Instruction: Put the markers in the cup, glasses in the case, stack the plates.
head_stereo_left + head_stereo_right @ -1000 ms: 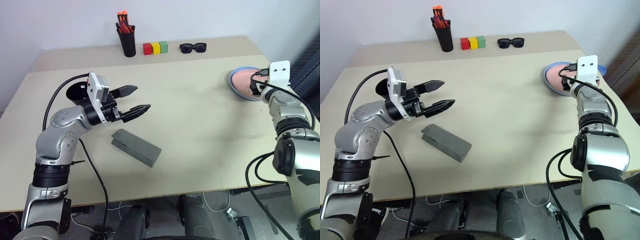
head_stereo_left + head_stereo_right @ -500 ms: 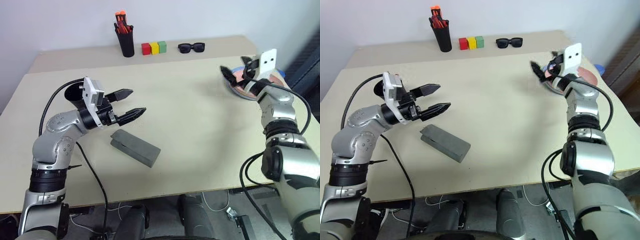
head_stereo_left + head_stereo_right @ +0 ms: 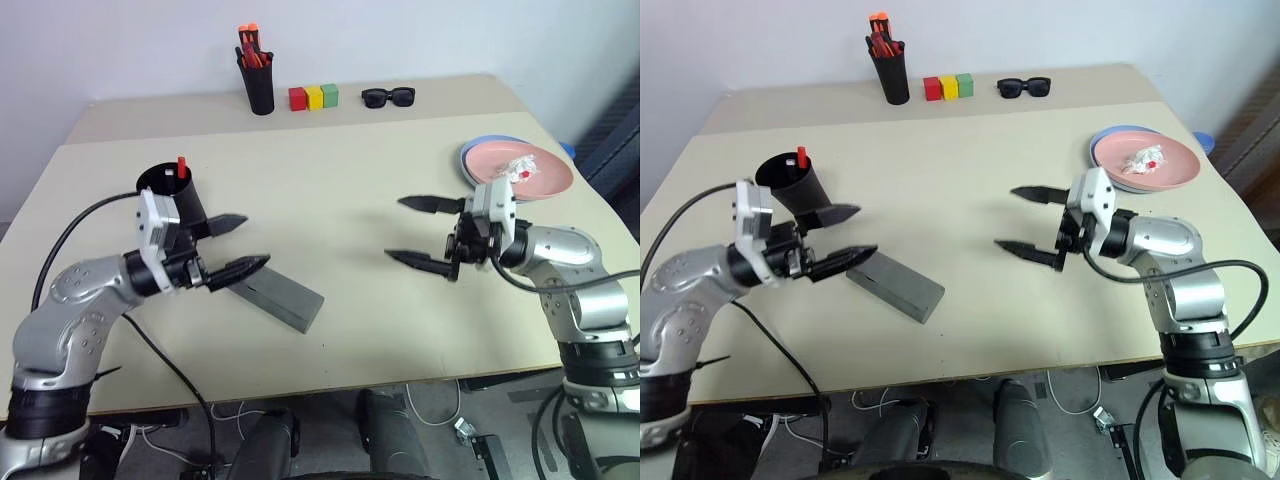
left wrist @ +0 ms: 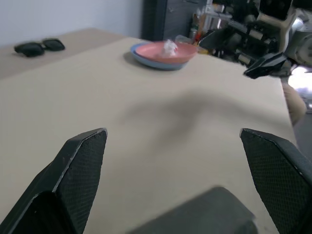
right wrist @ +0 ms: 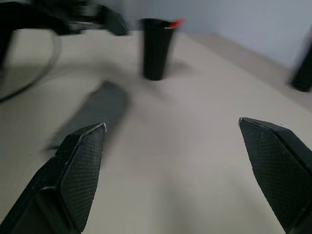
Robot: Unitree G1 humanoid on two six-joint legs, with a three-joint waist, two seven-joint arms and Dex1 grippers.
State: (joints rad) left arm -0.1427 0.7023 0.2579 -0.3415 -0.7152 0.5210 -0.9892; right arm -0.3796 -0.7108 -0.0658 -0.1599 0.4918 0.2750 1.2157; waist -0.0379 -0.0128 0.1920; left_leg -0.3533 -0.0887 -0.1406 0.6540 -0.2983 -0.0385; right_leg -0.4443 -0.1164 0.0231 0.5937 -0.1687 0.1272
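Note:
The black cup (image 3: 165,192) stands at the table's left, and a marker's red cap (image 3: 182,166) sticks out of its rim. The grey case (image 3: 276,293) lies shut in front of it; the glasses are at the table's back edge. My left gripper (image 3: 240,245) hovers open and empty between cup and case, pointing right. At the right edge, the pink plate (image 3: 535,175) sits on the blue plate (image 3: 480,150), with a small white and red crumpled scrap on it. My right gripper (image 3: 395,228) is open and empty over the table's middle. It points left at the case (image 5: 95,109) and cup (image 5: 156,48).
Along the back edge stand a tall black pen pot (image 3: 258,87) with orange-tipped pens, three coloured blocks (image 3: 313,96) and black sunglasses (image 3: 386,96). Bare tabletop (image 3: 350,160) lies between the two grippers and behind them.
My right arm has swung from over the plates to the table's middle and turned to point left. My left gripper has drawn back and down, uncovering the cup.

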